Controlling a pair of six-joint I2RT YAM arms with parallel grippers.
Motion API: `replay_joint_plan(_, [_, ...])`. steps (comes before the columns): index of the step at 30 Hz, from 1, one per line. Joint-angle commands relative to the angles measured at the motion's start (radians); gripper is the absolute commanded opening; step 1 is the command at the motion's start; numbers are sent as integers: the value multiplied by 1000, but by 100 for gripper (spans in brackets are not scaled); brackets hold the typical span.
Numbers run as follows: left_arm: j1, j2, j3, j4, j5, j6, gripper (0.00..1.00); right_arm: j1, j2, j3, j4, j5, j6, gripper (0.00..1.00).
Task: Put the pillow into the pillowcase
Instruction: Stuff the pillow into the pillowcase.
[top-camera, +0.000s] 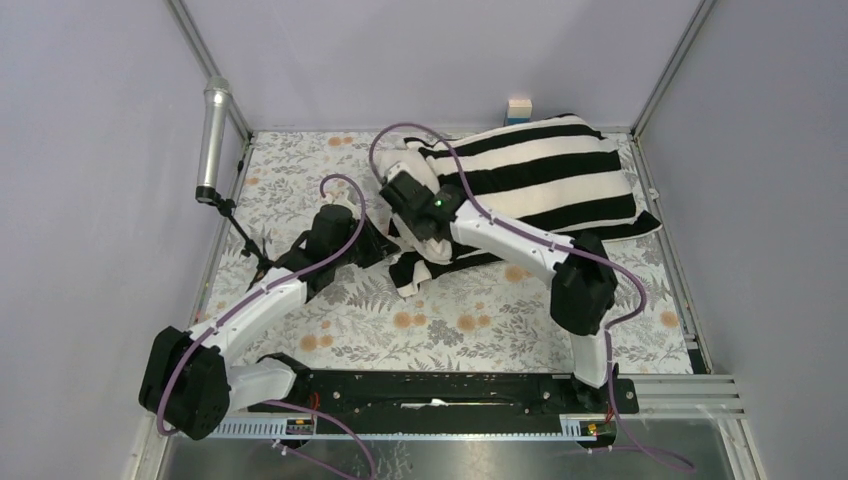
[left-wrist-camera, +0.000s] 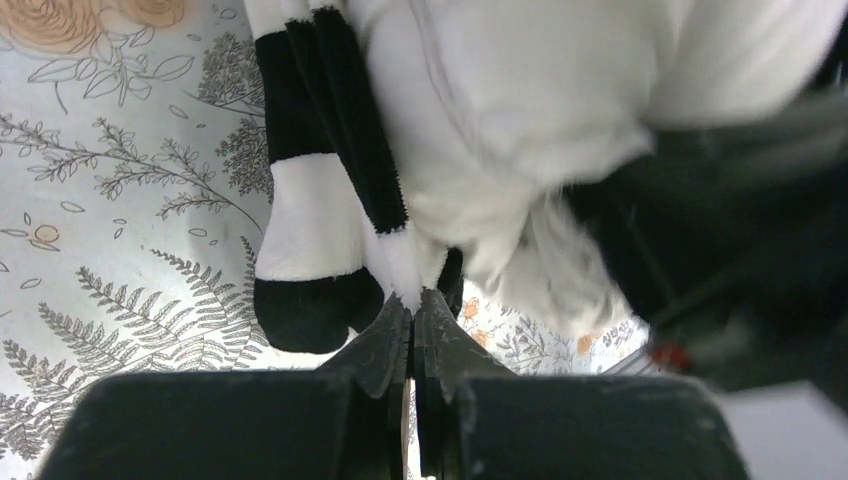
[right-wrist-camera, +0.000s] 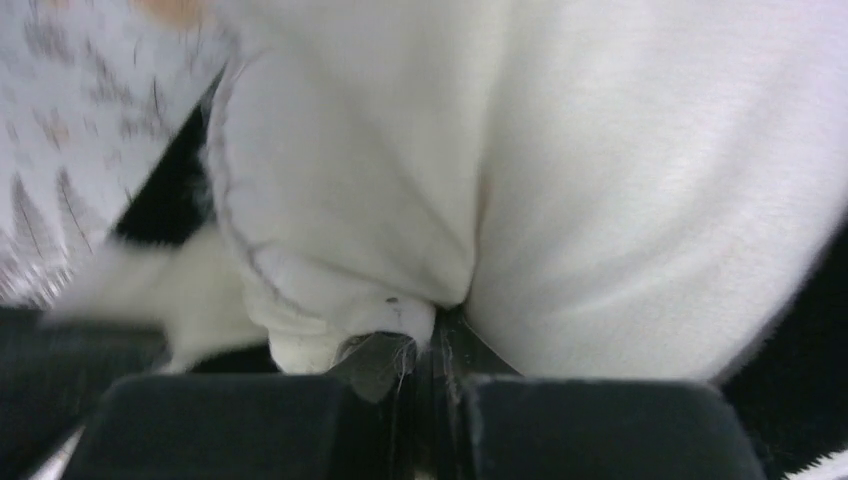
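The pillowcase (top-camera: 540, 180) lies on the counter (top-camera: 450, 320) with the pillow (right-wrist-camera: 600, 180) mostly inside, white fabric bulging from its open end; there the left gripper (left-wrist-camera: 412, 310) pinches the pillowcase hem, jaws together. The right gripper (right-wrist-camera: 440, 325), just beside, has jaws clamped on the bare pillow.

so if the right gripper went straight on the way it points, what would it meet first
The plump off-white fabric pillow: the right gripper is shut with its tips pinching that fabric, so going on would likely just press deeper into it.
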Motion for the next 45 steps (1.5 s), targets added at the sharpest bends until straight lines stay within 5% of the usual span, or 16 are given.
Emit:
replay_joint_plan(1, [9, -88, 38, 6, 153, 101, 0, -166, 134, 234, -155, -57, 181, 0])
replay_joint_plan(3, [9, -103, 31, 27, 220, 114, 0, -204, 188, 312, -148, -135, 298, 0])
replay_joint_plan(8, [9, -134, 77, 40, 287, 139, 0, -231, 281, 339, -96, -50, 469, 0])
replay_joint_plan(17, [18, -76, 150, 319, 328, -78, 0, -156, 69, -386, 486, 48, 669, 0])
replay_joint_plan(26, [19, -7, 75, 404, 337, -151, 0, -141, 75, -492, 807, -383, 673, 0])
replay_joint_plan(27, [20, -13, 51, 393, 329, -145, 0, -143, 57, -483, 802, -422, 652, 5])
replay_joint_plan(31, [54, -56, -39, 310, 304, -125, 0, -141, -51, -393, 676, -462, 545, 52])
replay_joint_plan(33, [78, -71, -56, 250, 284, -107, 0, -141, -89, -346, 591, -466, 511, 60])
replay_joint_plan(45, [98, -84, -39, 139, 210, -62, 0, -89, -166, -93, 241, -341, 390, 48])
